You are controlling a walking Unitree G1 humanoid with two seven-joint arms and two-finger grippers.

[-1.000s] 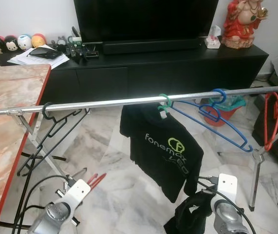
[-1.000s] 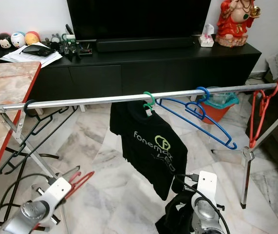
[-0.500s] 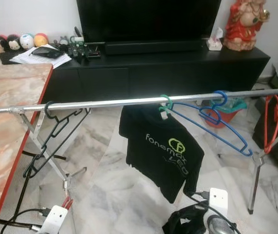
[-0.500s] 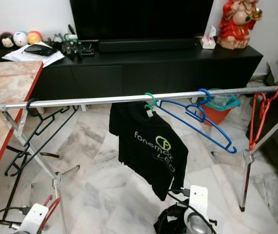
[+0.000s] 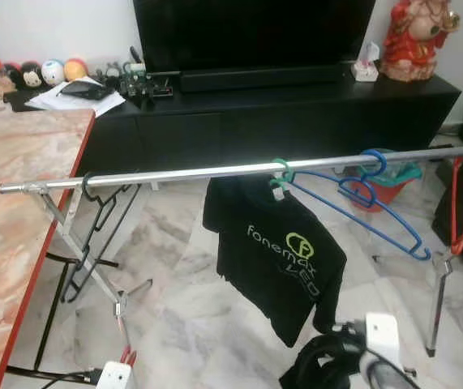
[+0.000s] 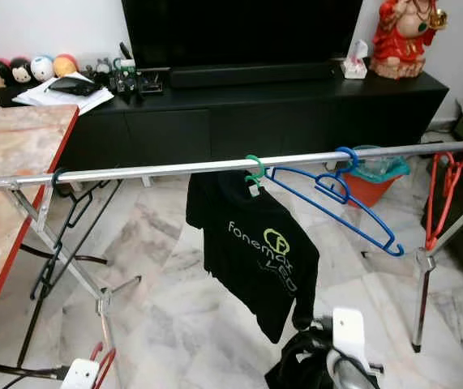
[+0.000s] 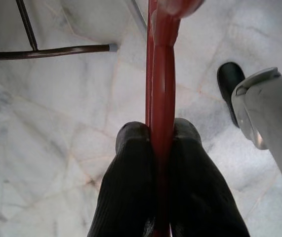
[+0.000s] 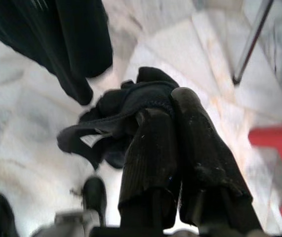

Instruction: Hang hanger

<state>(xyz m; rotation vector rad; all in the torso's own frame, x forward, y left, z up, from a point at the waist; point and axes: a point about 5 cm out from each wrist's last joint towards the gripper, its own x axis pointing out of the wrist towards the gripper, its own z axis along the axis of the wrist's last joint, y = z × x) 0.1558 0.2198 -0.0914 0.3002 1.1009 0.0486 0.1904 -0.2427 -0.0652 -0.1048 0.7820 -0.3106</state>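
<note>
My left gripper (image 7: 159, 132) is shut on a red hanger (image 7: 161, 74), whose thin bar runs out between the black fingers (image 7: 131, 173) over the marble floor. In the eye views that hanger (image 6: 101, 361) pokes up at the bottom edge, low beside the rack's leg. My right gripper (image 8: 166, 106) is shut on a bunched black garment (image 8: 116, 108), held low at the bottom right (image 5: 320, 365). In front of me runs the silver rail (image 5: 174, 173). On it hang a black hanger (image 5: 93, 211), a black T-shirt (image 5: 284, 259) on a green hanger (image 5: 280, 168), a blue hanger (image 5: 377, 203) and a red hanger (image 5: 462, 203).
A marble table with a red edge (image 5: 61, 203) stands close on the left. The rack's crossed legs (image 5: 85, 259) stand under the rail's left end, another leg (image 5: 435, 300) at the right. Behind are a black TV console (image 5: 296, 113) and an orange bucket (image 5: 393, 182).
The camera has shifted a little. Both arms have sunk toward the picture's bottom edge; the left arm with its red hanger is almost out of the eye views.
</note>
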